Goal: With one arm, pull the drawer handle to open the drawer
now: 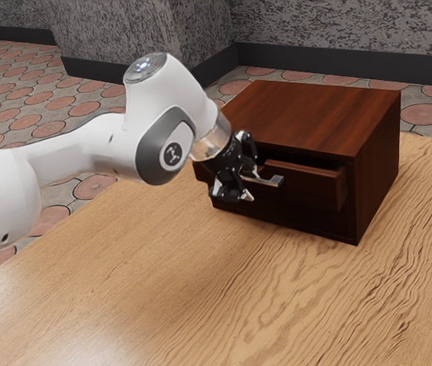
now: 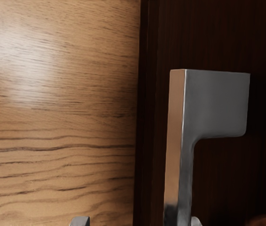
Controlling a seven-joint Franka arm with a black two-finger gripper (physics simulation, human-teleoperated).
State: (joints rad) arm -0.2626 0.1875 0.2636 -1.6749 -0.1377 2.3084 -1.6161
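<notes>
My jaws stand apart around the handle (image 1: 268, 180), a flat, L-bent bar of brushed grey metal on the drawer (image 1: 311, 194). In the exterior view they sit at 9 o'clock of it. The drawer's front is smooth, dark reddish wood. It stands a little proud of its cabinet (image 1: 315, 114), a plain box of the same wood, with a dark slot along its top edge. The cabinet rests at about 1 o'clock on the tabletop (image 1: 201, 305), pale wood with long wavy grain. My arm (image 1: 86, 152) is glossy white with grey joint caps. The exterior view also gives a floor (image 1: 25, 99) of round red pavers and a rough grey wall (image 1: 338, 23). The wrist view gives the bar close up, with crisp edges and a soft sheen, and two pale fingertips (image 2: 80, 221). One is just beside the bar, the other well apart over the tabletop grain.
</notes>
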